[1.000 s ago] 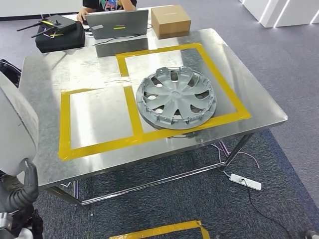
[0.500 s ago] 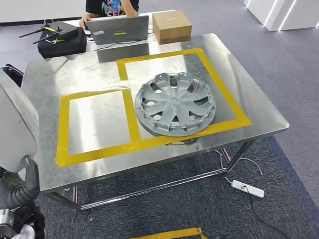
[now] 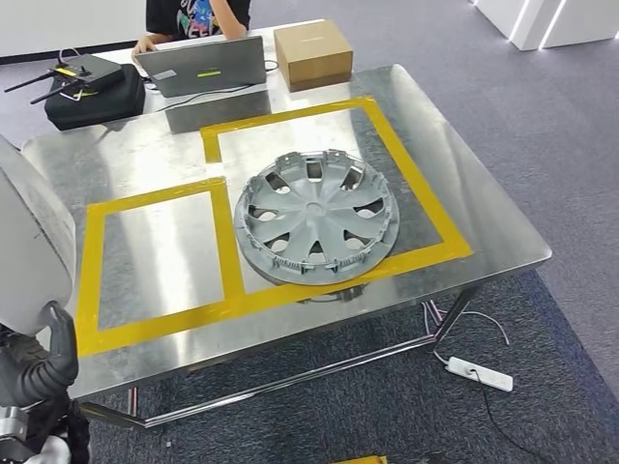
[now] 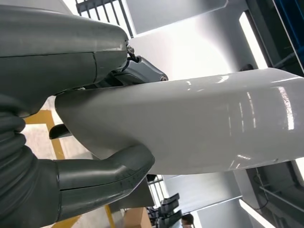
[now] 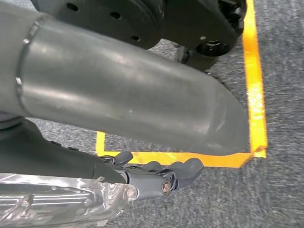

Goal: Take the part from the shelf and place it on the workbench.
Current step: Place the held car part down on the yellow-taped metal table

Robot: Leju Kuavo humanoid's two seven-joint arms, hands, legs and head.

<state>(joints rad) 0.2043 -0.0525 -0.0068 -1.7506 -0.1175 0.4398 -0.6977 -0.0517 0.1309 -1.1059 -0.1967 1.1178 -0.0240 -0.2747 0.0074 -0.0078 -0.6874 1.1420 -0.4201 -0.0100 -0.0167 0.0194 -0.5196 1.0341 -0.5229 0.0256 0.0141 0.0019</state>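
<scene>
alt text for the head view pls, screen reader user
A grey hubcap lies on a steel workbench, overlapping the right of two yellow-taped rectangles. Behind sit a laptop, cardboard box and black bag; the left hand holds a pale grey part.

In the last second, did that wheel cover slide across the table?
No. The wheel cover sits on the same yellow tape corner; the whole view shifted, table included, so the camera moved.
</scene>
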